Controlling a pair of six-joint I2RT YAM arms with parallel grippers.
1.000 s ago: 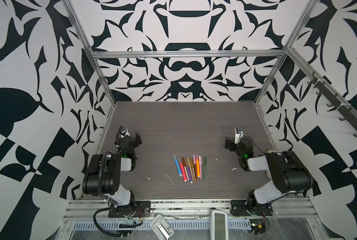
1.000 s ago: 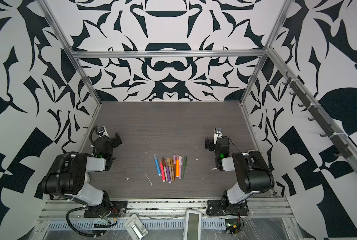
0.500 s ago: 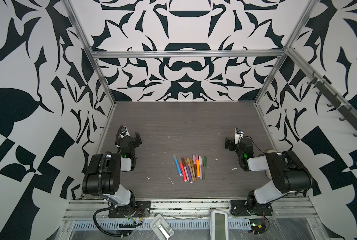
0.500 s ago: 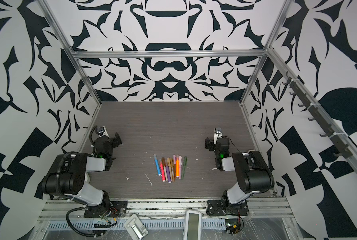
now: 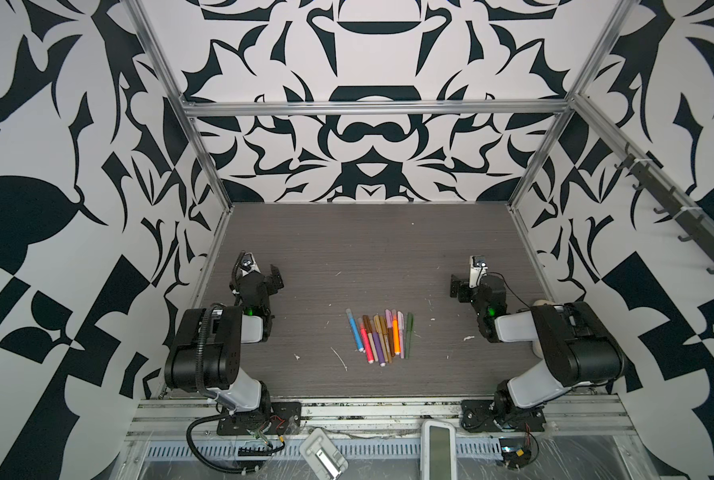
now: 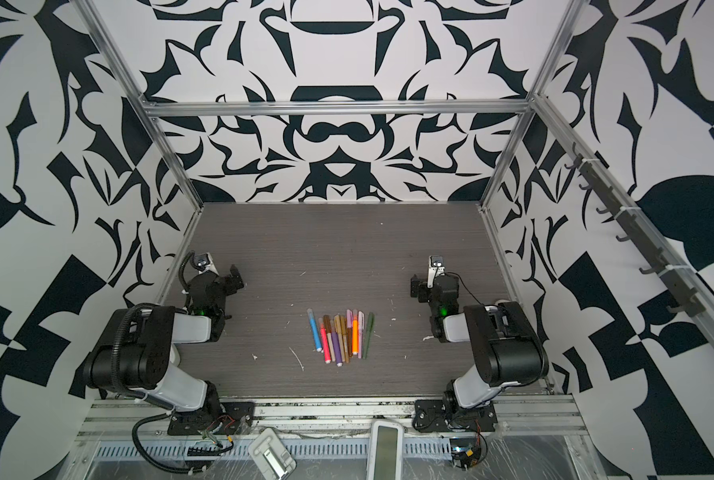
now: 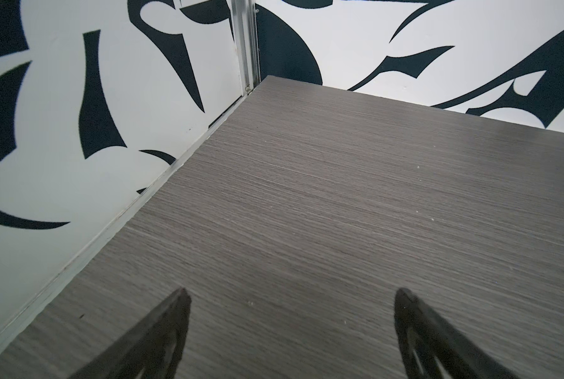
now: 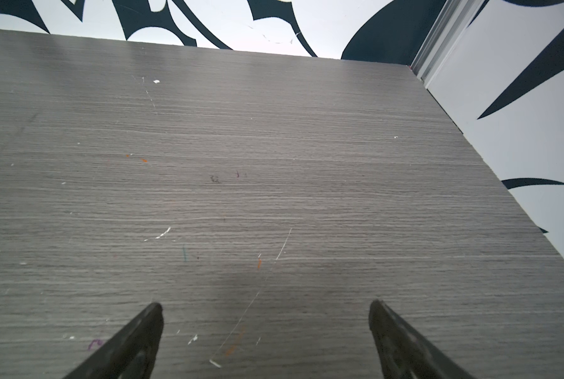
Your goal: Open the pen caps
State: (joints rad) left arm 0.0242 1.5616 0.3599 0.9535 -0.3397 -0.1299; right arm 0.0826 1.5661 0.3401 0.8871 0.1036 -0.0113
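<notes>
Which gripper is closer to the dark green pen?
Right. The right gripper sits on the side of the row where the dark green pen lies; the left gripper is beyond the blue pen at the opposite end.

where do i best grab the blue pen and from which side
Take the blue pen across the far half of its barrel, straight down from above. It lies flat at the left edge of the pens, with its far end fanned clear of them. Its outer side is free, facing the open left hand.
</notes>
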